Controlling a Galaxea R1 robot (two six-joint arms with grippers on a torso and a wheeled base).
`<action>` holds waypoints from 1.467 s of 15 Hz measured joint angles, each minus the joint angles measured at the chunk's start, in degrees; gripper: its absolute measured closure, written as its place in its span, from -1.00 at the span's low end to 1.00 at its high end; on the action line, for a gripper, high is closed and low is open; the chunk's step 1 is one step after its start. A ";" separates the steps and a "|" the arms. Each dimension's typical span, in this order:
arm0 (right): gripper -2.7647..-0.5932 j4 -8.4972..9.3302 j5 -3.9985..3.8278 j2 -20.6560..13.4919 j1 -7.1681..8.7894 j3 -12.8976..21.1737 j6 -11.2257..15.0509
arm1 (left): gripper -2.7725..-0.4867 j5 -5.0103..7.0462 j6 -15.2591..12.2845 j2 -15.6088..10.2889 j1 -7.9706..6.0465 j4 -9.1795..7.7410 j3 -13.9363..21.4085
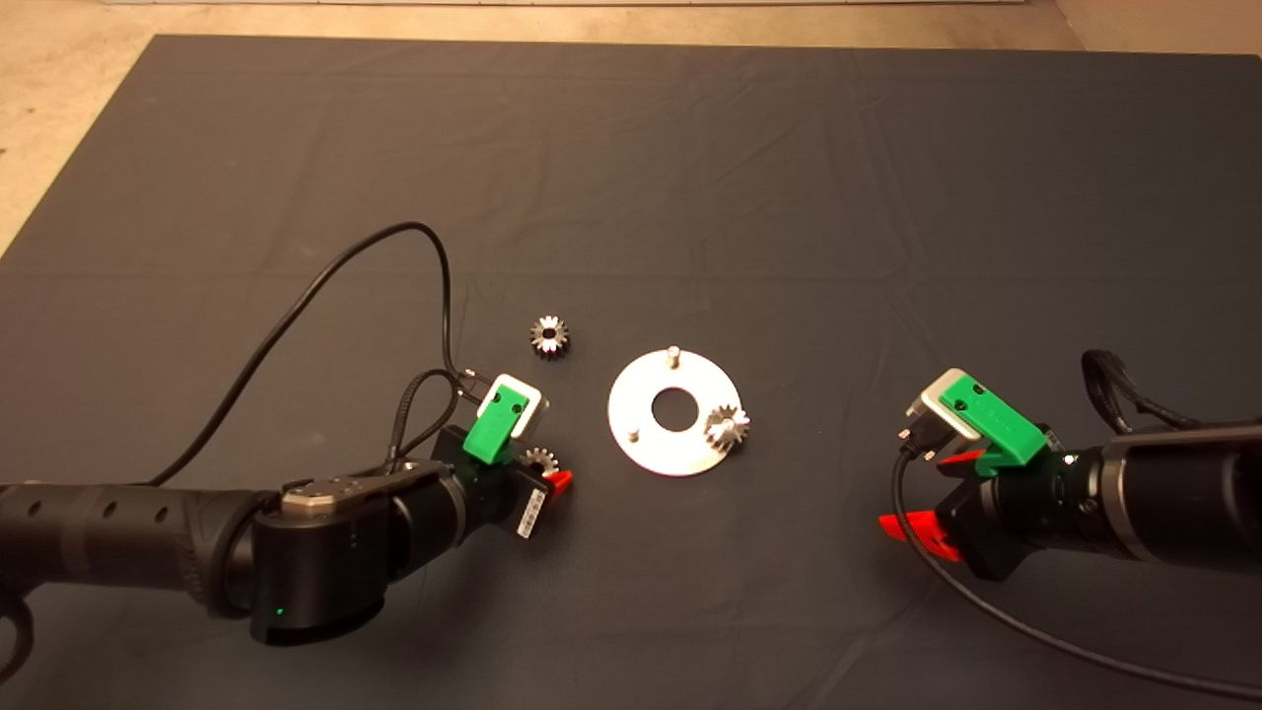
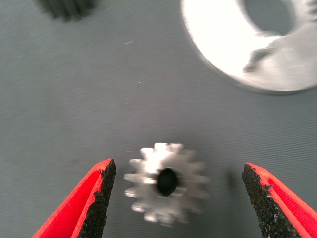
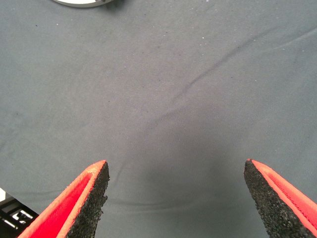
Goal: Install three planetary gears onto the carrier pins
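While one gear [image 1: 728, 426] already sits on a pin of the disc [image 1: 641, 434] and another [image 1: 549, 336] lies apart on the mat [image 1: 690, 177], the left gripper [image 2: 176, 193] hangs over the third gear [image 2: 166, 182], lying flat between its spread fingers [image 2: 96, 198], touching neither. The left arm is clearly the nearer; two carrier pins [image 1: 672, 351] stand bare. The right gripper [image 3: 176, 198] waits open and empty, well apart.

Head camera high above, facing down, mat's far edge visible. Left wrist camera close over gear [image 2: 166, 182], sharing disc [image 2: 233, 44] with head view. Right wrist camera low, near bare mat, disc edge just in view.
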 joint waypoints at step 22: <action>-0.31 0.45 0.20 0.01 2.79 0.00 0.02 | -0.04 0.16 0.00 -0.16 0.02 -0.06 -0.61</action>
